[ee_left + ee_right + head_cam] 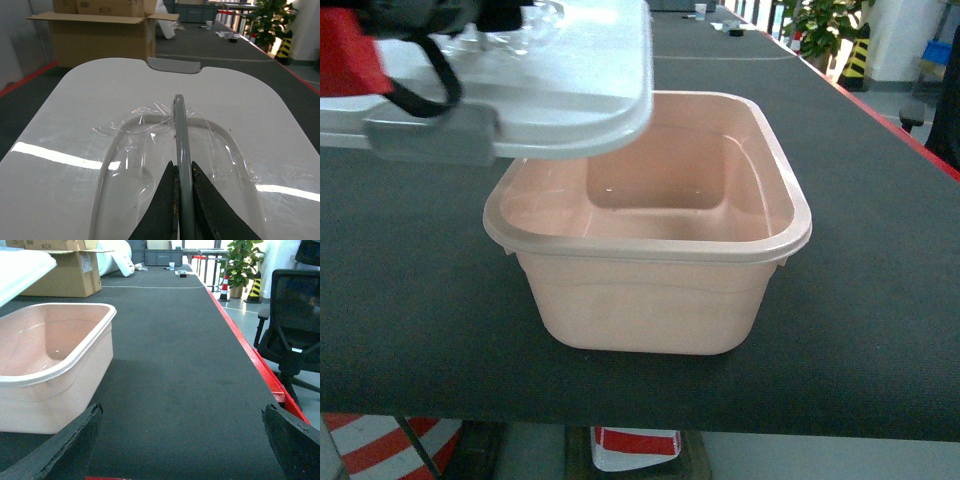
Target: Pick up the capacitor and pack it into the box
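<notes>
Left end effector (182, 200): fingers pinched hard on the grey handle (180, 130) of the white lid (90, 110), nothing but the handle strip between them. Lid is held in the air, over the tub's far-left corner in the head view, a grey clasp (432, 135) hanging at its near edge. Loose clear film lies around the handle recess.

Right end effector (182, 440): spread wide, holding nothing, short of the worktop's front edge, right of the tub.

Box (650, 230): pale pink tub, standing upright on the dark worktop near its front edge, mouth mostly uncovered. Inside looks bare. No capacitor visible in any view; cannot say where it lies.

Step in hand, as I read it: bringing the lid onto the tub to close it.

- Grip is narrow and central on a thin handle; the lid may swing or tip. Move slowly, keep it level.
- Carry it fully over the rim before lowering; the clasp could catch the tub's lip and drag the tub.
- Set it flat on the tub's rim.
- Cardboard carton (100, 35) beyond is not the target.
</notes>
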Tool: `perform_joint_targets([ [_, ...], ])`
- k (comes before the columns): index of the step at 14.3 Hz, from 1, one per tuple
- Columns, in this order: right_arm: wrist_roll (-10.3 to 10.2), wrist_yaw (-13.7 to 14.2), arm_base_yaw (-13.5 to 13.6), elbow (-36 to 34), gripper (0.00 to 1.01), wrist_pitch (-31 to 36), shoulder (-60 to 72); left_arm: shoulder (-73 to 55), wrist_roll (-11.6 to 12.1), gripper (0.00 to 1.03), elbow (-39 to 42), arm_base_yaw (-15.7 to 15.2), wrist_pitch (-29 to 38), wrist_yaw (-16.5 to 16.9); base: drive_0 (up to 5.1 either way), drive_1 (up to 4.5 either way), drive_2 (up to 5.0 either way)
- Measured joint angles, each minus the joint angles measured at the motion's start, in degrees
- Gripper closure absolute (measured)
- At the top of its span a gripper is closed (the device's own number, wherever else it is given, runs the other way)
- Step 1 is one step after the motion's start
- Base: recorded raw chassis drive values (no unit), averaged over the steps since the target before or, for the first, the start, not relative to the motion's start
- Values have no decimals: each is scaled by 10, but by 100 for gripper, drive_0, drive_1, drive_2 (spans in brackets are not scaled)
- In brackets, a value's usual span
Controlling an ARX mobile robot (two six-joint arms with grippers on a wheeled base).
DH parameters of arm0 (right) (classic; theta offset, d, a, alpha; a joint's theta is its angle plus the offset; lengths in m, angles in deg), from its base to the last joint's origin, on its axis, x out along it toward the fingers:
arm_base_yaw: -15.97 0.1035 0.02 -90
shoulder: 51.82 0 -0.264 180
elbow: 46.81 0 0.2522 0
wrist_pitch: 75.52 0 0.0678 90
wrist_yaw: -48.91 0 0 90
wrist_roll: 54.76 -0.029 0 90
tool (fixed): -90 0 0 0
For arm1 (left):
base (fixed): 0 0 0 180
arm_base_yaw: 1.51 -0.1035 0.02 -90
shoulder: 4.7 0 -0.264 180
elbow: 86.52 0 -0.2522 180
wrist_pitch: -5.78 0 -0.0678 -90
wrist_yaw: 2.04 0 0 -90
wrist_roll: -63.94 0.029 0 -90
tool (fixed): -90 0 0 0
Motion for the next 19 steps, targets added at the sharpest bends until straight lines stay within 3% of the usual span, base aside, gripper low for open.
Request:
perform_joint_targets([
  [4, 0, 0, 0, 0, 3, 0, 0, -66, -9, 101, -58, 95, -11, -55, 0, 0, 0],
  [6, 0, 0, 0, 0, 3, 0, 0, -97, -16, 101, -85, 117, -17, -77, 0, 0, 0],
  [10, 0, 0, 0, 0, 3, 0, 0, -134, -29, 101, -110, 135, -28, -99, 0, 0, 0],
  [16, 0, 0, 0, 0, 3, 0, 0, -145, -33, 101, -115, 135, -33, -97, 0, 0, 0],
  [19, 0, 0, 0, 0, 3, 0, 0, -145, -33, 70, -113, 132, -25, -84, 0, 0, 0],
])
